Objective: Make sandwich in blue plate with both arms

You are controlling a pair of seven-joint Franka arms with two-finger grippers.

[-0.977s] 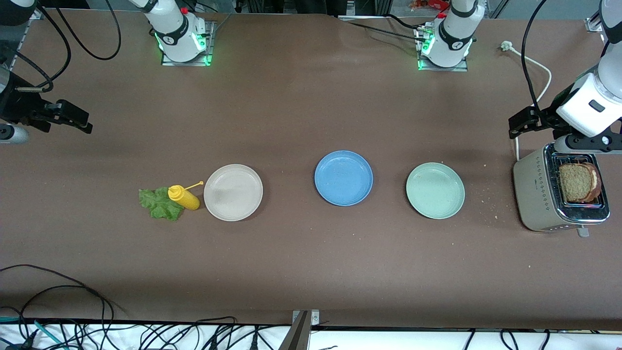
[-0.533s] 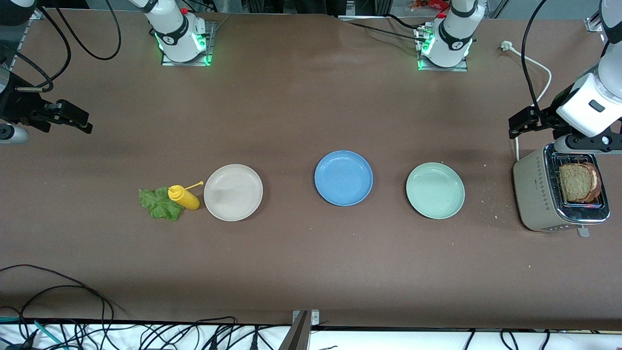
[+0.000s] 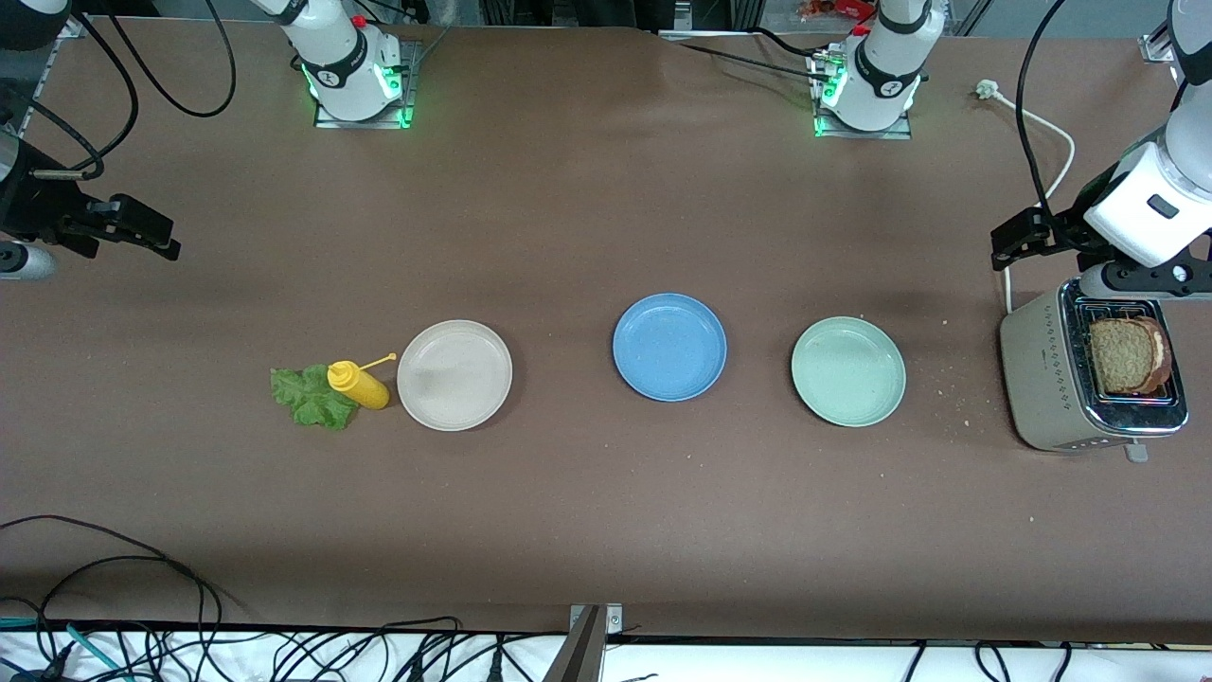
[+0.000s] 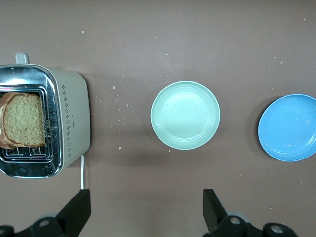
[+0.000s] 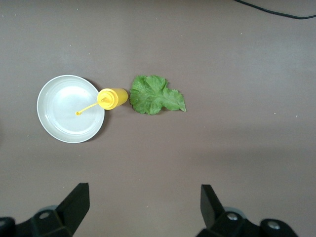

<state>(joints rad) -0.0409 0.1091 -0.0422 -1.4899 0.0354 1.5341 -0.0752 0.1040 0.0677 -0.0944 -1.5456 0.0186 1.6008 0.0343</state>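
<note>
We see a matte brown table (image 3: 568, 218) flecked with pale crumbs. At its middle sits the medium-blue plate (image 3: 669, 347); at three o'clock of it a pale green plate (image 3: 848, 371), at nine o'clock a cream-white plate (image 3: 454, 375). We see a yellow bottle (image 3: 358, 384) with a yellow cap strap, and a bright green ruffled lettuce (image 3: 308, 398). The toaster (image 3: 1042, 384) is beige with dotted diamond patterns and a shiny silver top; its bread (image 3: 1124, 354) is speckled brown with darker crust. We note white arms banded black, green lights glowing at their bases.
</note>
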